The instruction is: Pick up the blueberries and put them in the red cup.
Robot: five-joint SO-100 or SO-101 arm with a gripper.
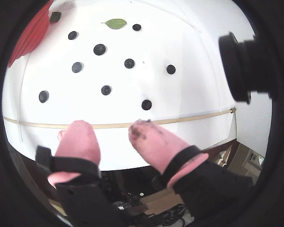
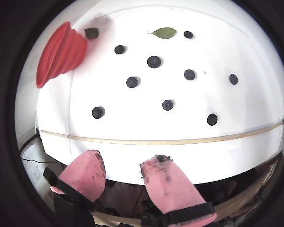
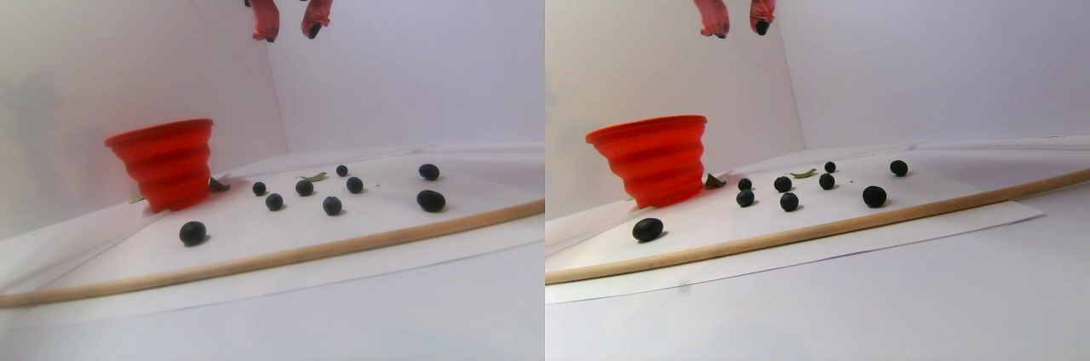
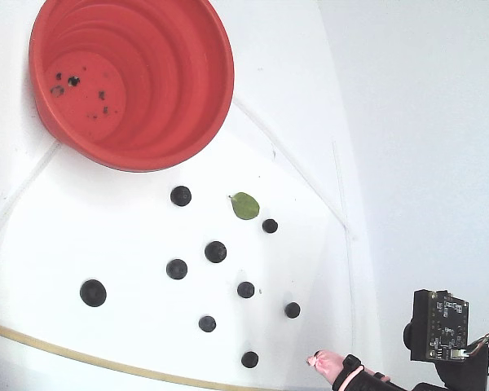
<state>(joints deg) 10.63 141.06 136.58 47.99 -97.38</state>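
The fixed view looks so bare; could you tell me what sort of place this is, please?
Probably a staged tabletop test setup, not a kitchen: plain white sheet and walls, loose blueberries beside a red cup, and a pink-tipped gripper hanging above.

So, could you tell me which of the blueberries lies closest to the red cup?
The blueberry just below the red cup rim in the fixed view, left of the green leaf; all the others lie farther down the sheet.

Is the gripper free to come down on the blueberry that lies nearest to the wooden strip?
Probably yes. The gripper hangs open and empty high above the sheet, and that blueberry lies alone on the white surface, with no other berry touching it.
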